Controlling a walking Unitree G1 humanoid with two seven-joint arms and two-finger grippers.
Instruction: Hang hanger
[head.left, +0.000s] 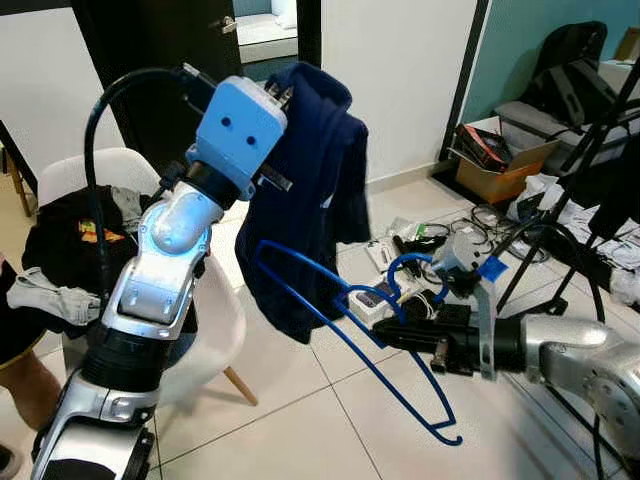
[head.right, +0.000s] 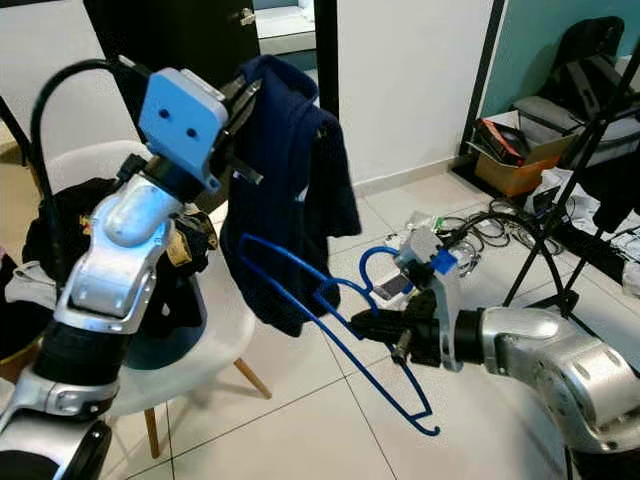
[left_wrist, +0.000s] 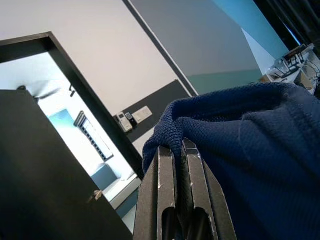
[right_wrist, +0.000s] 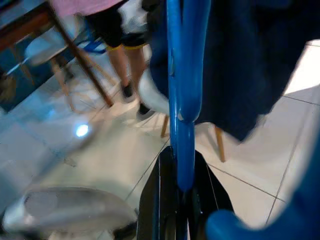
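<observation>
The left gripper (left_wrist: 181, 150) pinches a navy knit garment (head.left: 310, 190) aloft (fingers clamped on its edge); the right gripper (head.left: 385, 335) is clamped on a blue plastic hanger (head.left: 350, 330) beside it.

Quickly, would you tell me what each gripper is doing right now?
Left gripper: shut on the navy garment, held up high.
Right gripper: shut on the blue hanger, held out beside the garment.

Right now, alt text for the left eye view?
The left gripper holds up a navy shirt while the right gripper holds a blue hanger just below it. A white chair stands behind, with cables on the tiled floor.
</observation>
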